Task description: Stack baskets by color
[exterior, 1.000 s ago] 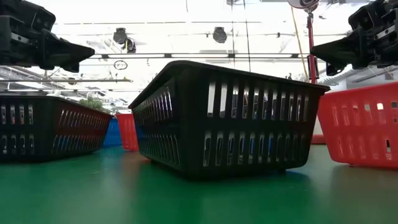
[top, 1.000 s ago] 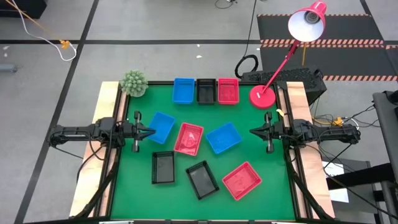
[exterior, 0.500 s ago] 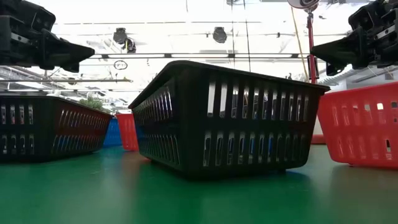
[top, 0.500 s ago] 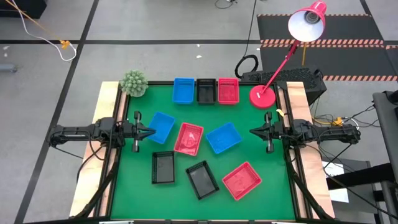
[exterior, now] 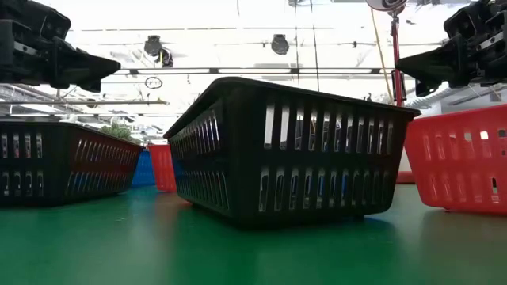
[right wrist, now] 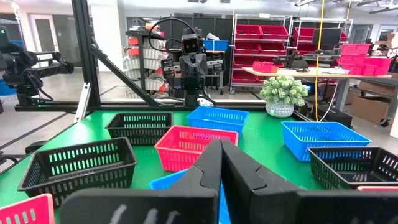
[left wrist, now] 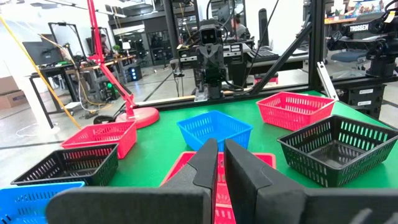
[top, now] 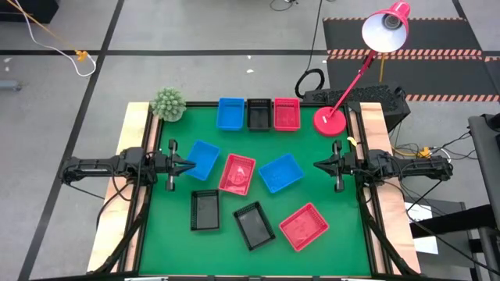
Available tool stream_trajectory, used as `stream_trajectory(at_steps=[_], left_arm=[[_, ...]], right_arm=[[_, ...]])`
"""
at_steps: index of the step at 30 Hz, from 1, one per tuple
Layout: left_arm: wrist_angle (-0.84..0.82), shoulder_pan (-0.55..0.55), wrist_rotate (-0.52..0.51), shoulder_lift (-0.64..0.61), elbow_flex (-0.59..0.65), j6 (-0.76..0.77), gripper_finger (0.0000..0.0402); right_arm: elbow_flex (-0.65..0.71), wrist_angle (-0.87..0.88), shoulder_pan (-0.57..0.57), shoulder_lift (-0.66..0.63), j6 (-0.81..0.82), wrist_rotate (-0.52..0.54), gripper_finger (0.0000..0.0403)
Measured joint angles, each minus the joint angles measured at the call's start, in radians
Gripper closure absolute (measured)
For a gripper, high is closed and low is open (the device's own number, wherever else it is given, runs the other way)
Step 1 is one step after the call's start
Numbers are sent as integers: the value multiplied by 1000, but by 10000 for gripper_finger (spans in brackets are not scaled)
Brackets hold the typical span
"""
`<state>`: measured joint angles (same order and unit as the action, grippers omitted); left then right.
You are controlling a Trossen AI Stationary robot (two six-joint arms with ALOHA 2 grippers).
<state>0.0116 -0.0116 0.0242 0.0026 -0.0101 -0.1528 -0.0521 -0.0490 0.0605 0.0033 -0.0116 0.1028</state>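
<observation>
Nine mesh-sided baskets (top: 237, 173) are sitting on green: three lined up at 12 o'clock, six scattered. Left gripper (top: 190, 165) and right gripper (top: 318, 165) are hovering pinched together, empty. Low view is showing nearest black ones, plus red and blue.

table: green mat (top: 328, 191) with pale wooden side strips
far row: blue basket (top: 230, 113), black basket (top: 258, 114), red basket (top: 287, 114), side by side
far left corner: green spiky plant (top: 168, 103)
far right corner: round red lamp base (top: 329, 122)
middle: blue basket (top: 202, 158) left, red basket (top: 237, 173), blue basket (top: 280, 172) right
near: black basket (top: 205, 210), black basket (top: 254, 225), red basket (top: 303, 226) right
</observation>
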Motion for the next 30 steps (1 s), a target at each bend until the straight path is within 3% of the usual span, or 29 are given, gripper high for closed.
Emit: stream_trajectory(at_steps=[7, 12, 23, 30], left_arm=[[0, 0, 0, 0, 0, -5, 371], [11, 0, -10, 0, 0, -111, 371], [17, 0, -10, 0, 1, -74, 371], [17, 0, -10, 0, 1, -33, 371]], right_arm=[[0, 0, 0, 0, 0, 0, 403], [0, 0, 0, 0, 0, 0, 403], [0, -33, 0, 0, 3, 0, 403], [-1, -58, 0, 0, 95, -1, 403]])
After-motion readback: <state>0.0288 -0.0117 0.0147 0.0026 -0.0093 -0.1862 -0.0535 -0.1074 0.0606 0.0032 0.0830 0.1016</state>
